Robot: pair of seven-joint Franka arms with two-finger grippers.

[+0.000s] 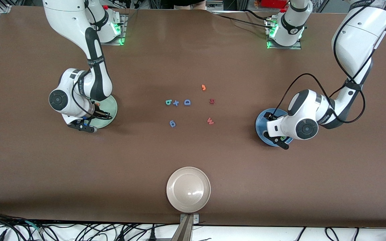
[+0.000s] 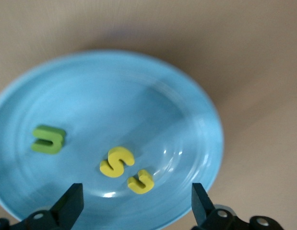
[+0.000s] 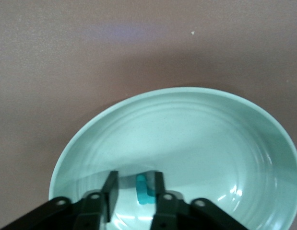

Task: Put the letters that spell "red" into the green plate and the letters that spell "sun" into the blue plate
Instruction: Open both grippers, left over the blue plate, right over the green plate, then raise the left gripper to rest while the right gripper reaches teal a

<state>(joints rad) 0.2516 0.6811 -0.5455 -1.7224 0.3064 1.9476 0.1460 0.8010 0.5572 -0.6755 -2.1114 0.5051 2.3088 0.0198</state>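
- Left pincer (image 2: pixel 135 203): over the blue plate (image 1: pixel 260 124) at the left arm's end of the desk (image 1: pixel 193 160). Fingers (image 2: pixel 69 203) stand wide apart and hold nothing.
- Blue plate contents, left wrist view: green "n" (image 2: pixel 48 139), yellow "s" (image 2: pixel 117 161) and yellow "u" (image 2: pixel 140 181) lie flat inside. The "s" and "u" are just beside each other; the "n" is apart from them.
- Right pincer (image 3: pixel 134 194): low over the green plate (image 1: pixel 112 110) at the right arm's end of the desk. Jaws are partly parted, with a teal letter (image 3: pixel 144 189) between them on the plate floor. Contact with the fingers cannot be judged; which letter it is cannot be read.
- An orange piece (image 1: pixel 97 104) shows at the green plate beside the right arm's wrist; its shape is hidden.
- Mid-desk cluster: teal letter (image 1: pixel 168 102), blue cross (image 1: pixel 176 102) and blue "D" (image 1: pixel 187 102) in a row. Blue "6" (image 1: pixel 172 124) lies at 6 o'clock of the row.
- Orange piece (image 1: pixel 203 87) lies at 1 o'clock of the "D". Dark red "N" (image 1: pixel 212 101) and red "W" (image 1: pixel 210 121) lie toward the left arm's end.
- Beige plate (image 1: pixel 188 189) sits at the desk edge nearest the front camera.
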